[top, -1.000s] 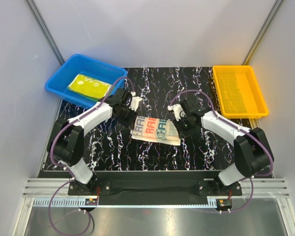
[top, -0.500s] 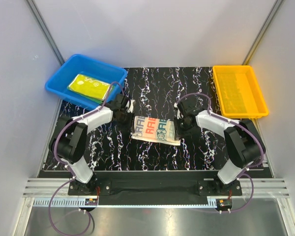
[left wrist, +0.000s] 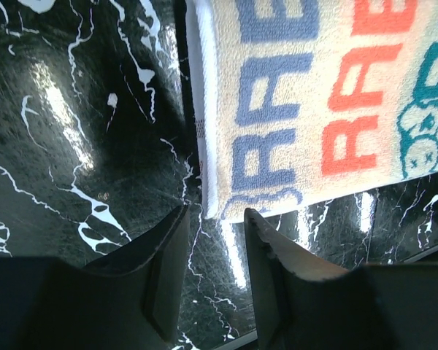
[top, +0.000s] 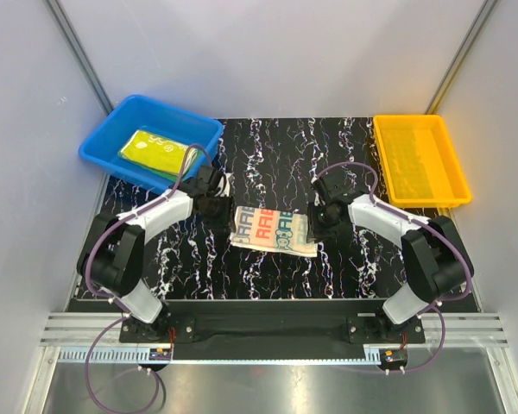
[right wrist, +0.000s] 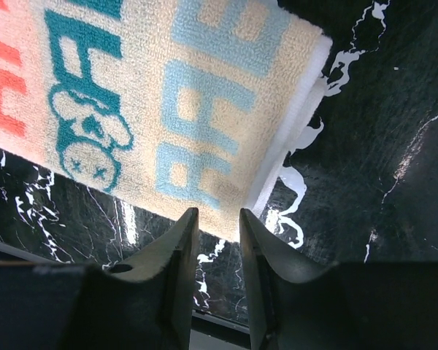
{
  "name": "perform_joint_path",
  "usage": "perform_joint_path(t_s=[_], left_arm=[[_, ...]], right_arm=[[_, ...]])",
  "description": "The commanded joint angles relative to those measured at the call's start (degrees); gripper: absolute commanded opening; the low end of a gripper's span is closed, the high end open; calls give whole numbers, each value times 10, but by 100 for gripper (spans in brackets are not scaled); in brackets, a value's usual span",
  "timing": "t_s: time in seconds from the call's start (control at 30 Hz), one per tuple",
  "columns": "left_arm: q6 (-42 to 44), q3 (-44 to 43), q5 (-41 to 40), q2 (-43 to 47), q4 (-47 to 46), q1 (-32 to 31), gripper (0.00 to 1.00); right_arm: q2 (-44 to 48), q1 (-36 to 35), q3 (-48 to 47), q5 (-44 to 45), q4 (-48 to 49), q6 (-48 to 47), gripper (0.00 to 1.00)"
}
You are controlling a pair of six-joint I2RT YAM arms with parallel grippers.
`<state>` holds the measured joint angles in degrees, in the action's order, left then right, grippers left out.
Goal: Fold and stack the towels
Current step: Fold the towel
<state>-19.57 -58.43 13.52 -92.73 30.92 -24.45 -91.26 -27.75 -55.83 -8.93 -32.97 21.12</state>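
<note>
1. Yellow towel [top: 155,151], one, lies in the blue bin [top: 110,128] beyond the left gripper [left wrist: 212,248]. One folded lettered towel [top: 272,228] lies between the two grippers, and one orange tray [top: 419,159] sits beyond the right gripper [right wrist: 217,240].
2. Bare marble table [top: 268,147] surrounds the lettered towel's edges.
3. Both grippers have their fingers narrowly parted. The towel's corner is just ahead of the left tips, and its opposite edge reaches the right gap.

I note the left arm [top: 160,211] and right arm [top: 382,217] both bent inward toward frame centre in the top view, wrists pitched down. Left fingers [left wrist: 164,273] stand slightly parted; right fingers [right wrist: 177,270] likewise, gap narrow.
</note>
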Motion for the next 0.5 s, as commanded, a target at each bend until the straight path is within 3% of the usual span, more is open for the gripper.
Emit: perform_joint_path(t_s=[0.0,0.47], left_arm=[[-6,-16,8,-2,-10,4,41],[-20,8,26,-43,-42,3,39]], right_arm=[[14,-1,4,4,4,27,36],[31,0,73,9,58,79,36]])
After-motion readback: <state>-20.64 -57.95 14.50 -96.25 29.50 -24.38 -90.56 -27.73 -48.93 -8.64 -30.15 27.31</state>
